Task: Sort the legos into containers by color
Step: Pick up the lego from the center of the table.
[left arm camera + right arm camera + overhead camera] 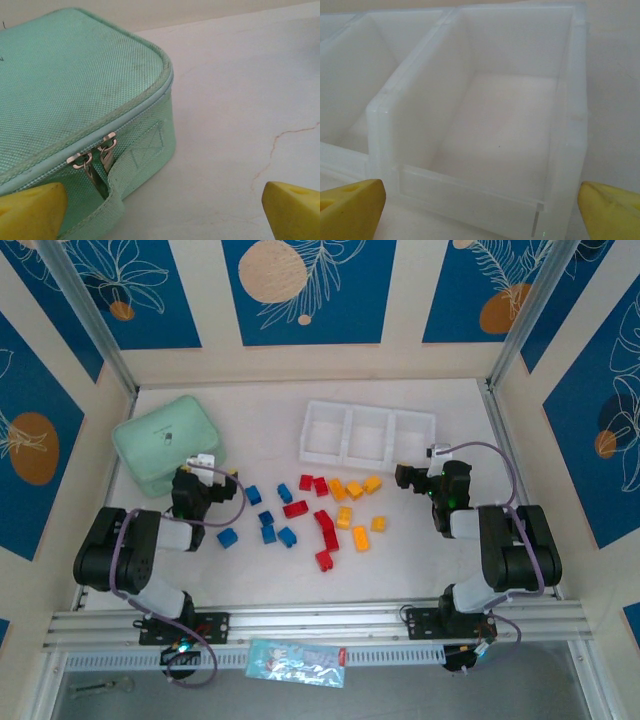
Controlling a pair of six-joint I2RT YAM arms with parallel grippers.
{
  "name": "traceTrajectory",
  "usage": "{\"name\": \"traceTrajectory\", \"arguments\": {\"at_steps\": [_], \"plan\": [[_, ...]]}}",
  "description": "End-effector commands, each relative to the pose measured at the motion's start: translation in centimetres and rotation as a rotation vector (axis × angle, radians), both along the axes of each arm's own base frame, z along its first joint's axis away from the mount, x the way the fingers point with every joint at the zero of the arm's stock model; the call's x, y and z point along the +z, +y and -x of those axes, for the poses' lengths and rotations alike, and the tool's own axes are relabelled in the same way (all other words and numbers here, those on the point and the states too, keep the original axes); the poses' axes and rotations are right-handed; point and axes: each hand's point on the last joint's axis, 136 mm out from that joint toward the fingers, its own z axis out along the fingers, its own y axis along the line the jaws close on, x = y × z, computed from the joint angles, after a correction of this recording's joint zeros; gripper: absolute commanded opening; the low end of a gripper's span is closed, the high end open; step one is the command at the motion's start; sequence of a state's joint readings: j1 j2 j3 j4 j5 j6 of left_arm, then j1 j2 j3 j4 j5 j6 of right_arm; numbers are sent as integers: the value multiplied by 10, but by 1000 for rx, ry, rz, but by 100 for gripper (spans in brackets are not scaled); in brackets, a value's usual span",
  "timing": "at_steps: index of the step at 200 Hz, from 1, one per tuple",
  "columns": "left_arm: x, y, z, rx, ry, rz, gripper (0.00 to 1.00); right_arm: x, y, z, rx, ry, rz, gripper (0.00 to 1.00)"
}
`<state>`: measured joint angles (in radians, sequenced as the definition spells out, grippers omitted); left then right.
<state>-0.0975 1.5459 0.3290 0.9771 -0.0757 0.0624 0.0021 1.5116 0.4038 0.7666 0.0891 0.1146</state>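
The left fingers (30, 210) stand wide apart, holding nothing, facing the green case (75, 85). The right fingers (610, 210) gape likewise before the white tray (420, 125); bricks (295, 508) lie scattered on the worktop (400, 575).

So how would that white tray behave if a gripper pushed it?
The tray looks thin-walled, translucent plastic with nothing in the near compartment, so probably light. On the smooth table it would likely slide rather than tip, being low and wide. Its walls may flex slightly if pinched.
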Motion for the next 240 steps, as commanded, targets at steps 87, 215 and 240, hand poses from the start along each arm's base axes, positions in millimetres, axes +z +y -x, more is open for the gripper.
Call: {"name": "traceTrajectory", "arguments": {"at_steps": [87,215,240], "plan": [[59,3,43,32,44,133,99,59,-7,33,-92,88,-158,99],[96,5,89,172,81,559,99,67,-13,81,-271,324,-577,99],[85,-7,98,148,219,579,99,66,5,89,-230,390,-519,99]]}}
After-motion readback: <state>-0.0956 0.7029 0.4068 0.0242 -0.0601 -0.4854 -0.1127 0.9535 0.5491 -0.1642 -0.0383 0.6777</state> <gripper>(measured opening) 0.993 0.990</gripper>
